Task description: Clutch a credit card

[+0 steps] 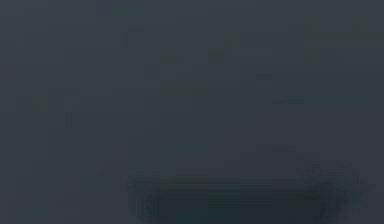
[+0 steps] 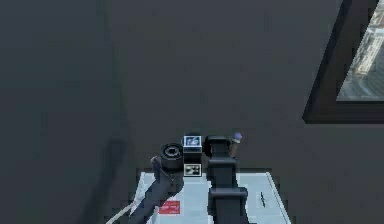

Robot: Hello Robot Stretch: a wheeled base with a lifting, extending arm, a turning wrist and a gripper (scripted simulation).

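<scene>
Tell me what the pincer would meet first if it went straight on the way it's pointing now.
Probably the pale tabletop: the pincer slants toward the arm side view's lower left with that surface behind it. A small red flat thing lies just beside that line, but depth is unclear.

The hand [image 2: 145,205] is black, with thin dark grey fingers. Just beside its body, two marker squares [image 2: 193,142] are white with black block patterns. The arm [image 2: 226,190] next to them is black, and a small lilac-blue knob [image 2: 237,135] sits at its far end. Around the hand, the table [image 2: 270,195] is plain pale blue-grey. Close by the fingers, a card [image 2: 168,208] is bright red with faint paler marks. Beyond the hand, the wall [image 2: 90,70] is plain charcoal grey. Well away from the hand, a framed picture [image 2: 362,70] shows pale grey-green tones inside a black frame. In the forward view, a surface [image 1: 190,90] is unpatterned dark slate blue.
</scene>
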